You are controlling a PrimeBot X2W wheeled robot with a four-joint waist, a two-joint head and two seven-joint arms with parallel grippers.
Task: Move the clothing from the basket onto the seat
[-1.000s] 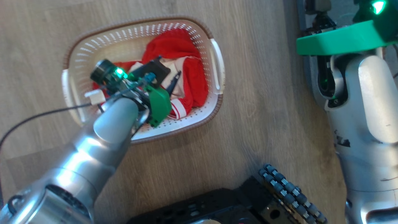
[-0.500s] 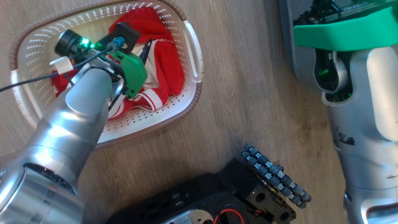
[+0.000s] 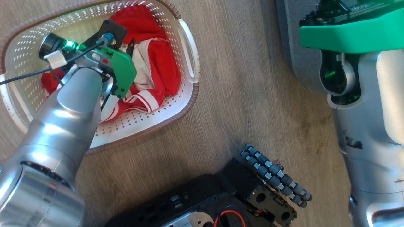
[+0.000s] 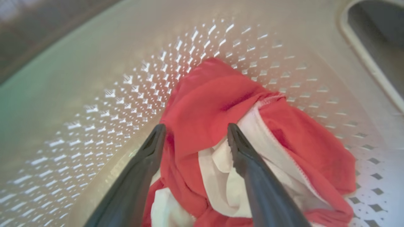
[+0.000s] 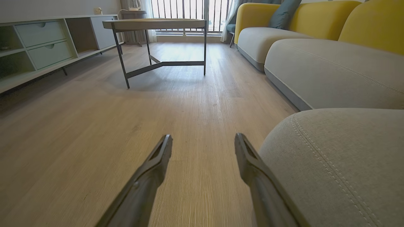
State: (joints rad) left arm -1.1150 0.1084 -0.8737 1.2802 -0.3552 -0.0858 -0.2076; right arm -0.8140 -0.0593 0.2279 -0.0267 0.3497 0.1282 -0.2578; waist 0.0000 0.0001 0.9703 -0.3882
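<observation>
The left gripper (image 4: pixel 195 127) reaches into the basket (image 4: pixel 104 94), its fingers spread apart on both sides of a fold of the red and white clothing (image 4: pixel 205 104), which lies inside the basket. The right gripper (image 5: pixel 203 137) is also released and empty, just beside the grey seat (image 5: pixel 334 164).

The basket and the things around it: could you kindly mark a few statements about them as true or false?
1. The clothing lies in the basket. True.
2. The left gripper is shut on the clothing. False: it is open, with a red fold between its spread fingers.
3. The right gripper is open and holds nothing. True.
4. The basket stands on the seat. False: it stands on the floor.
</observation>
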